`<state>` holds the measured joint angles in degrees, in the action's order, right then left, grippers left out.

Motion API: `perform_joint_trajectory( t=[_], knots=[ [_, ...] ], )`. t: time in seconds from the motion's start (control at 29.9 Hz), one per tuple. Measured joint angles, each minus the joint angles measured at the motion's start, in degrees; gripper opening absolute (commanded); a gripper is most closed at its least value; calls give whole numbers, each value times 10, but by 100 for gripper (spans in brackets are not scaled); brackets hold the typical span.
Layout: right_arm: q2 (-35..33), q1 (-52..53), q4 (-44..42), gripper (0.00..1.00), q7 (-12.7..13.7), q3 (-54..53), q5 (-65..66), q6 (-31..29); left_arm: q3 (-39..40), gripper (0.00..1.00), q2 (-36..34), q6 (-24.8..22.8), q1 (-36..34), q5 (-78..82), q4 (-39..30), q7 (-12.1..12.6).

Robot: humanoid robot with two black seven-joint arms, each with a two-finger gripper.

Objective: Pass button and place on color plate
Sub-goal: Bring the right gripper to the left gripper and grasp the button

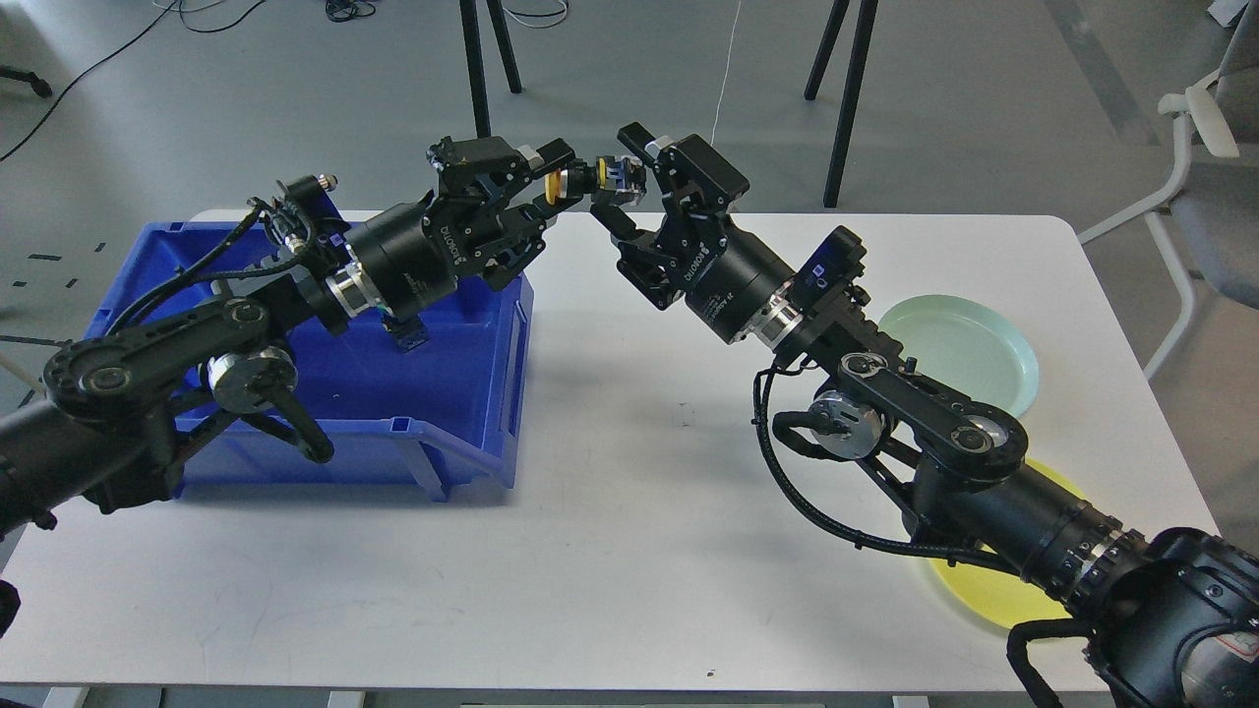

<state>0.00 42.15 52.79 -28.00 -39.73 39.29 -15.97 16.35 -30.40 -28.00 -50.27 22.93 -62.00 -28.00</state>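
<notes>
The button (602, 179) has a yellow cap and a grey-black body. It is held in the air above the table's far edge. My left gripper (557, 183) is shut on its yellow-cap end. My right gripper (620, 181) is open, with its jaws standing above and below the button's body end. I cannot tell whether the right fingers touch the button. A light green plate (969, 346) lies at the right of the table. A yellow plate (984, 590) lies nearer to me, partly hidden under my right arm.
A blue bin (462, 344) stands on the left of the white table (629, 531), under my left arm. Black stand legs (479, 69) rise behind the table. A chair (1215, 206) is at the far right.
</notes>
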Motion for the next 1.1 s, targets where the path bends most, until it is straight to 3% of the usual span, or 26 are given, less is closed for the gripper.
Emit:
perform_joint_trajectory(
  t=[0.17,0.33,0.77,1.1],
  knots=[
    [0,-2,5,44,0,1,0,0,0,9,1,0,0,-1,1,0],
    [0,-3,10,23,0,13,0,0,0,9,1,0,0,-1,1,0],
    [0,-4,12,8,0,14,1,34,0,11,1,0,0,-1,1,0],
    [0,-4,12,6,0,14,0,38,6,53,2,0,5,-4,0,0]
  ],
)
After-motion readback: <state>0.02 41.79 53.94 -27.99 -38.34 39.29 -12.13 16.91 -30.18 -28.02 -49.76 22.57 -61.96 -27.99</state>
